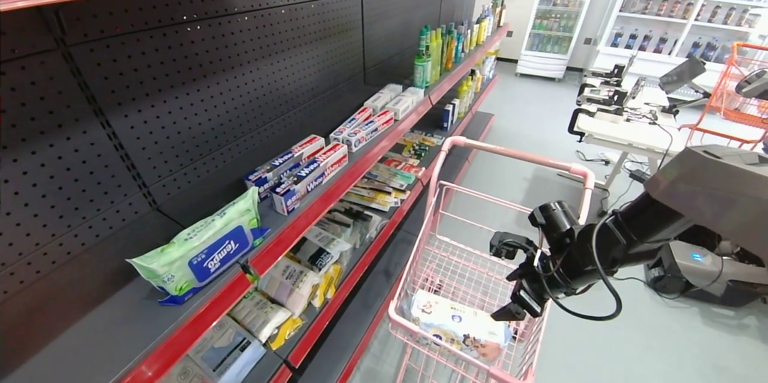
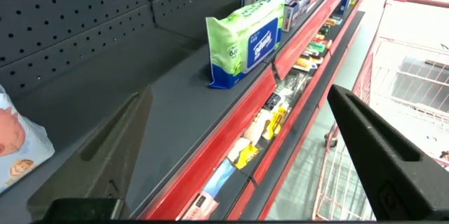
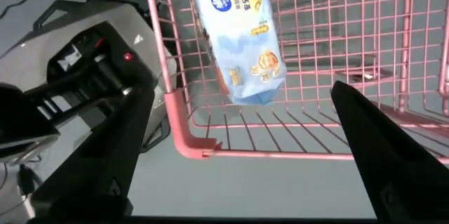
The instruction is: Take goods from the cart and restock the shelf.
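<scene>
- My right gripper (image 1: 515, 298) is hanging spread wide with nothing in it, just above the near rim of the pink wire cart (image 3: 280, 155). I judge it is lining up to drop in for a pick.
- Beneath it and a little past its fingers, the pale blue-and-white soft pack with cartoon print (image 3: 238, 34) is lying on the cart's mesh floor, close to that near wall. It looks to be the next thing to lift.
- My left gripper (image 2: 238, 161) is likewise hanging released and carrying nothing over the grey shelf board with the red front lip (image 2: 175, 97).
- Off to one side of it, a white soft pack with a baby picture (image 2: 17, 147) is resting on that board, which I am reading as stock already put up.
- Farther ahead of the left gripper, a green-and-blue soft pack of wipes (image 2: 245, 38) is standing on its edge near the lip, with its printed face turned outward, probably for shoppers.
- Beyond that, white, red and blue toothpaste cartons (image 1: 300, 173) are lying in rows along the same board.
</scene>
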Motion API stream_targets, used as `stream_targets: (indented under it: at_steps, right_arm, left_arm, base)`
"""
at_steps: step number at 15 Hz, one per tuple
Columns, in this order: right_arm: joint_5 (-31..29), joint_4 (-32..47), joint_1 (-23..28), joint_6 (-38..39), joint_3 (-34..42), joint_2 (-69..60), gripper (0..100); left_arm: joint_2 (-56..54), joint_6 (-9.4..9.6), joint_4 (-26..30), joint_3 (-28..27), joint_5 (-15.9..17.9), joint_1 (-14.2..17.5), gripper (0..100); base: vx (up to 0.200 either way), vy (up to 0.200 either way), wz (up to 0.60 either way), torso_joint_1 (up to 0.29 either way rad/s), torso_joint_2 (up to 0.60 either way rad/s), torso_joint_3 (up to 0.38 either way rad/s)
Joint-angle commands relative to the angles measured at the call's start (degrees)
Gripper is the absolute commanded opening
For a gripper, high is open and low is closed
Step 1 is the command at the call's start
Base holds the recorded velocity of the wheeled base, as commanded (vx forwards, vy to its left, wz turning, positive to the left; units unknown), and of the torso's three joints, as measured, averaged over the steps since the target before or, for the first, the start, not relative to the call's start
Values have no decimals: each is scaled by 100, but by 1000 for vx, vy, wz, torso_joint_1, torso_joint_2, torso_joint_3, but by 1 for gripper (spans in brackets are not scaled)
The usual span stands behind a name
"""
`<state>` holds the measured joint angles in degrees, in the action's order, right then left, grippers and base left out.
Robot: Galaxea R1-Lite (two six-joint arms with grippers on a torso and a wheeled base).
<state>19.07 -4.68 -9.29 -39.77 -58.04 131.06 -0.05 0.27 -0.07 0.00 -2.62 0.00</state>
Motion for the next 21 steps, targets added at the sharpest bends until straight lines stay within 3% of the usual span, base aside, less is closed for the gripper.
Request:
stream_targets:
  at_steps: [1, 21]
  right_arm:
    - [1, 2, -47, -14, -85, 130, 100]
    - [185, 11, -38, -945, -489, 570, 100]
  left_arm:
    - [5, 0, -1, 0, -2, 0, 100]
    - [5, 0, -1, 0, -2, 0, 100]
  base:
    - [0, 0, 0, -85, 149, 90]
    - [0, 0, 0, -110, 249, 129]
